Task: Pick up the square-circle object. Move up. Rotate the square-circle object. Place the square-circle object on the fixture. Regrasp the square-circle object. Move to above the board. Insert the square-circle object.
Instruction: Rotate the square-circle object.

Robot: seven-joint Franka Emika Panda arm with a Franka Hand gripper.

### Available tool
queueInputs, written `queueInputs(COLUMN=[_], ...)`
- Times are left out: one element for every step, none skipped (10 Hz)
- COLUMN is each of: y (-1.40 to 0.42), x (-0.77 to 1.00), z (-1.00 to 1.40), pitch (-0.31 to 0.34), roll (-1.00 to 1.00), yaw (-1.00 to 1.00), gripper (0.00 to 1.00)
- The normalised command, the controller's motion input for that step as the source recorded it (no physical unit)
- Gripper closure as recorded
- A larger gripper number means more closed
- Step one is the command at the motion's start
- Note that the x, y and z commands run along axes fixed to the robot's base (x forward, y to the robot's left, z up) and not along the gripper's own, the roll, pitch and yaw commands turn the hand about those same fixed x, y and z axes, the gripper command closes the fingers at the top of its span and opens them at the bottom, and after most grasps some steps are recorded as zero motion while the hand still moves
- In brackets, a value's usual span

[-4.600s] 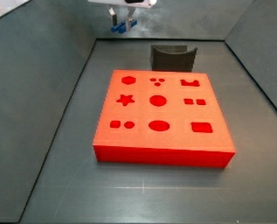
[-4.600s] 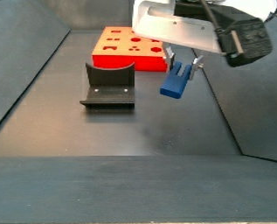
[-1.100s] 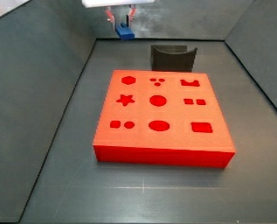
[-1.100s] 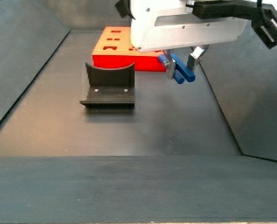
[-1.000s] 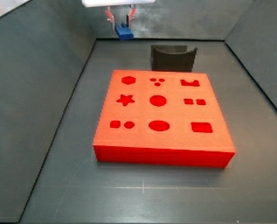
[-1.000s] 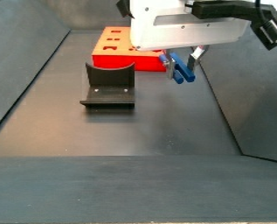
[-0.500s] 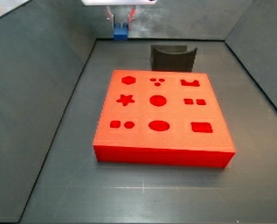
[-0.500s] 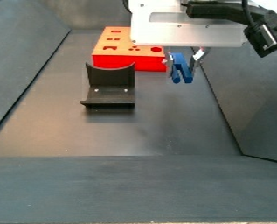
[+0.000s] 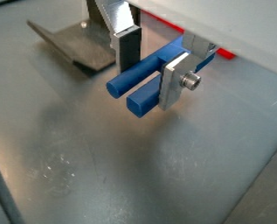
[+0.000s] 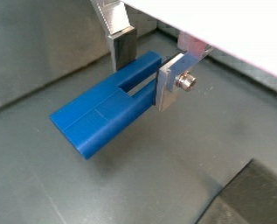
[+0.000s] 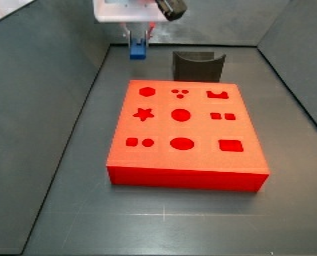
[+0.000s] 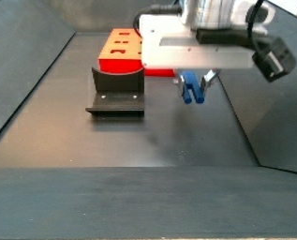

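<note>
My gripper (image 9: 150, 63) is shut on the square-circle object (image 9: 144, 80), a bright blue peg with two leg-like ends that juts out from between the fingers (image 9: 175, 78). The peg (image 10: 106, 112) is also gripped between the silver plates in a wrist view. In both side views the gripper (image 12: 195, 82) holds the blue peg (image 12: 192, 90) above the floor, off to one side of the fixture (image 12: 115, 91). The gripper (image 11: 138, 42) and the peg (image 11: 138, 49) hang beyond the far left corner of the red board (image 11: 185, 135), beside the fixture (image 11: 198, 66).
Grey walls enclose the dark floor on all sides. The red board (image 12: 129, 49) lies behind the fixture in a side view. The fixture (image 9: 74, 44) and an edge of the board (image 9: 222, 53) show in a wrist view behind the fingers.
The hand has turned at the wrist, and the gripper has come down a little with the blue peg still held.
</note>
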Motion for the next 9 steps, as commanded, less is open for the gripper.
queueInputs(y=[0.01,0.01,0.01,0.01,0.01,0.02,0.02,0.00,0.00], x=[0.05,0.04,0.04,0.04,0.04,0.04,0.03,0.00,0.00], z=[-0.85,-0.70,-0.59,-0.50,-0.40,-0.28,-0.21,0.00,1.00], pitch=[-0.045,-0.054,-0.060,-0.069,-0.077,-0.081,-0.090,0.000,0.000], roll=[-0.10,-0.12,-0.13,-0.14,-0.15,-0.16,-0.17,0.00,0.00], yaw=[0.01,0.01,0.01,0.01,0.01,0.01,0.01,0.00,0.00], gripper=[1.00,1.00,1.00,1.00,1.00,1.00,1.00,0.00,0.00])
